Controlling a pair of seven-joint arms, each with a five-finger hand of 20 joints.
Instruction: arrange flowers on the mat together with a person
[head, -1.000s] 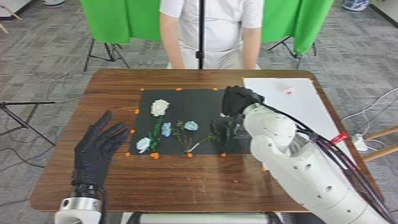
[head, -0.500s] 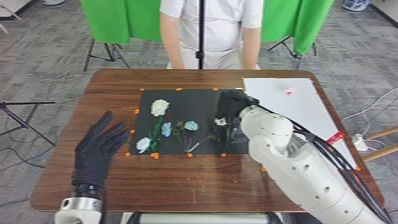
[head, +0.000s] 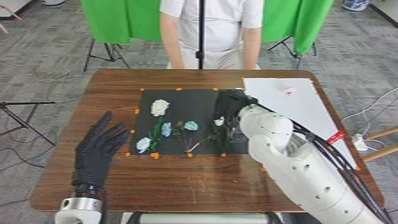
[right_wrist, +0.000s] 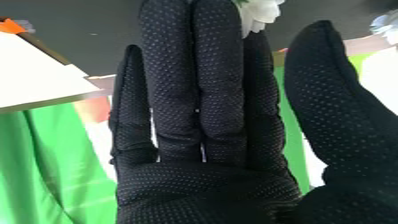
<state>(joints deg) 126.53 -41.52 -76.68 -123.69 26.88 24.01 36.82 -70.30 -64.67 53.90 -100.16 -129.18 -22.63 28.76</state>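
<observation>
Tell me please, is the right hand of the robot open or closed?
Closed, though in the right wrist view, the right hand has straight fingers, and its thumb stands apart from them.

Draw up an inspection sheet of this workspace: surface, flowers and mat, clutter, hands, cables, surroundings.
Surface: brown wooden table, with a white sheet on its right.
Job's things: black mat with a large white flower at upper left, a round blue flower near its middle and a small white flower beside the right hand; pink flower on the sheet.
Clutter: red object at the table's right edge.
Hands: right over the mat's right part, fingers straight; left hand left of the mat, fingers extended.
Cables: black cables along the right arm.
Surroundings: green cloth beyond the table.
</observation>
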